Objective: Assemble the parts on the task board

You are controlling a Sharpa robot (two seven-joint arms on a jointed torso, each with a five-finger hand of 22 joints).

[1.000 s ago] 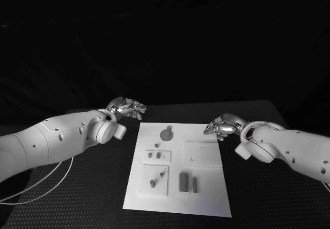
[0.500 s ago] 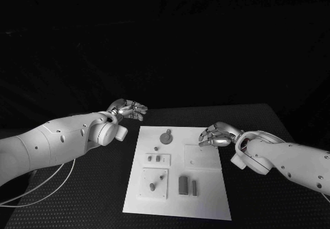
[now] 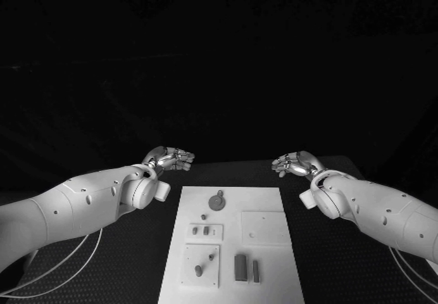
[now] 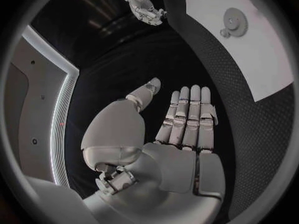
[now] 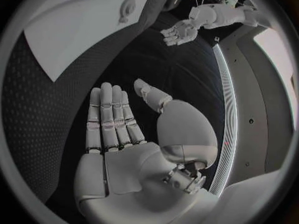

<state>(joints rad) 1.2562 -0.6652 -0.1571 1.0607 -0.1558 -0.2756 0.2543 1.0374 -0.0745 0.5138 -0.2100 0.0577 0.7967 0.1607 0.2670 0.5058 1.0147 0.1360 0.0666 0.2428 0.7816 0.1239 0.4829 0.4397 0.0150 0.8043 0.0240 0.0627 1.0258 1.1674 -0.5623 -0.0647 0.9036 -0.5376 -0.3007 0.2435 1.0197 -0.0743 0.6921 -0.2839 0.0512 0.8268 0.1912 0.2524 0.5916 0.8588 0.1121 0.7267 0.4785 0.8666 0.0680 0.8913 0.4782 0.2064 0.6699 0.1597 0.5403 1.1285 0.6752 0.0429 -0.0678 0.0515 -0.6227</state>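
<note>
Left hand (image 3: pixel 169 158) and right hand (image 3: pixel 294 164): flat, fingers extended, holding nothing, beyond far corners of task board (image 3: pixel 274 253). On board: round gear-like part (image 3: pixel 217 201) near far edge, smaller parts (image 3: pixel 246 267) lower. Stage unclear. For any pick: approach from above, slowly, without pushing neighbours.

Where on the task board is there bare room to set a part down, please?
On the task board, the near right corner, beside the two upright bars and below the square inset plate, is bare, as is the far right corner beside the gear. The left column is crowded. Both the left hand and right hand hover off the board.
</note>
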